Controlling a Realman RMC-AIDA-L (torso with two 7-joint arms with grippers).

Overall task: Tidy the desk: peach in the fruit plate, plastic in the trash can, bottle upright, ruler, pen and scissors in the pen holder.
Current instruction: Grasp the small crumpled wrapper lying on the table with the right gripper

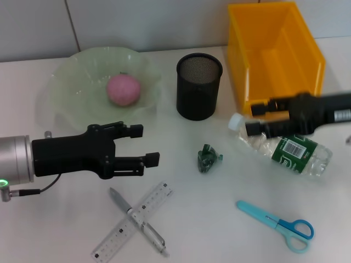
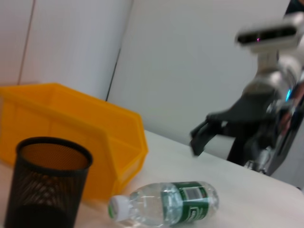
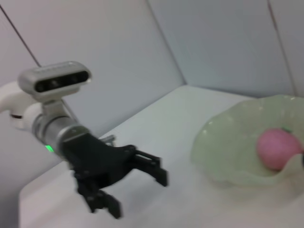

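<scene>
The left pincer [image 1: 143, 144] hangs low over the white bench [image 1: 219, 230], its black fingers spread wide and holding nothing, just in front of the fruit plate [image 1: 66, 93]. The peach [image 1: 123, 90] sits in the middle of that pale green, wavy-rimmed plate, near the bench's far left. In front of the left pincer, toward the robot, the clear ruler [image 1: 118, 236] and the grey pen [image 1: 156, 236] lie crossed over each other, touching, flat on the bench.

At centre, the black mesh pen holder [image 1: 199, 86] stands upright, just beside the yellow trash can [image 1: 274, 55], whose open bin occupies the far right. A crumpled piece of green plastic [image 1: 208, 159] rests on the bench in front of the pen holder, apart from everything else.

To the right, the clear bottle [image 1: 285, 150] with a green label lies on its side, white cap pointing toward the pen holder, close to the trash can's front wall. The right pincer [image 1: 255, 118] hovers directly over the capped end of the bottle, fingers parted and gripping nothing. Nearest the robot on the right, the blue-handled scissors [image 1: 277, 224] lie flat and closed, well apart from the bottle. The left wrist view confirms the bottle still lies on its side beside the trash can.
</scene>
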